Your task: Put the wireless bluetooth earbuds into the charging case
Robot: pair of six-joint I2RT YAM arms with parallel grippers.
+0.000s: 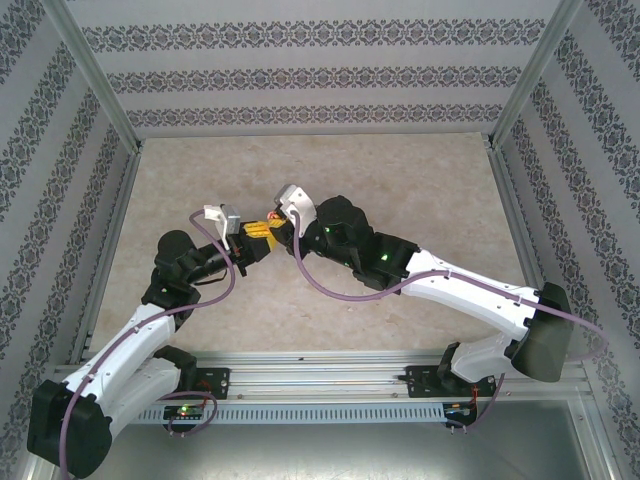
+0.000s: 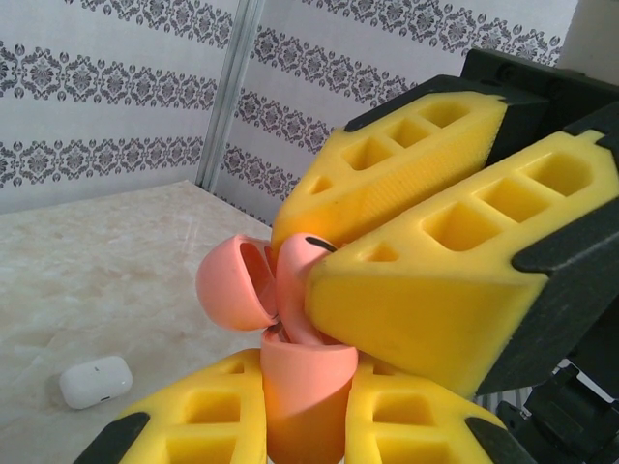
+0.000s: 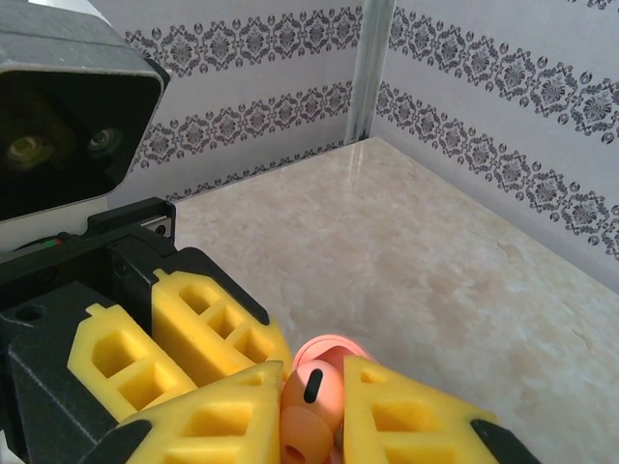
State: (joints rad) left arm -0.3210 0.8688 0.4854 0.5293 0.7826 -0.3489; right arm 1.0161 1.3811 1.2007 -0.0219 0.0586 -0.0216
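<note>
Centre, blocked: your left pincer (image 2: 302,372) clamping the open coral case (image 2: 300,411), your right pincer (image 3: 311,406) pinching a coral earbud (image 3: 321,380) just above it, tips crowded together. Near them: white case (image 2: 95,380) lying loose on the bench (image 1: 420,200). Far and right bench: open to you up to the patterned walls (image 1: 320,75)

- Your top view sits high at the near edge, looking down over the whole counter (image 1: 400,180).
- Left wrist camera rides just behind the left claw (image 2: 300,382), aimed low across the counter at the patterned wall (image 2: 87,87), very close.
- Right wrist camera looks past the right claw (image 3: 311,379) toward a far corner.
- Both wrist views share the coral case (image 2: 305,416) and coral earbud (image 3: 314,387), nose to nose.
</note>
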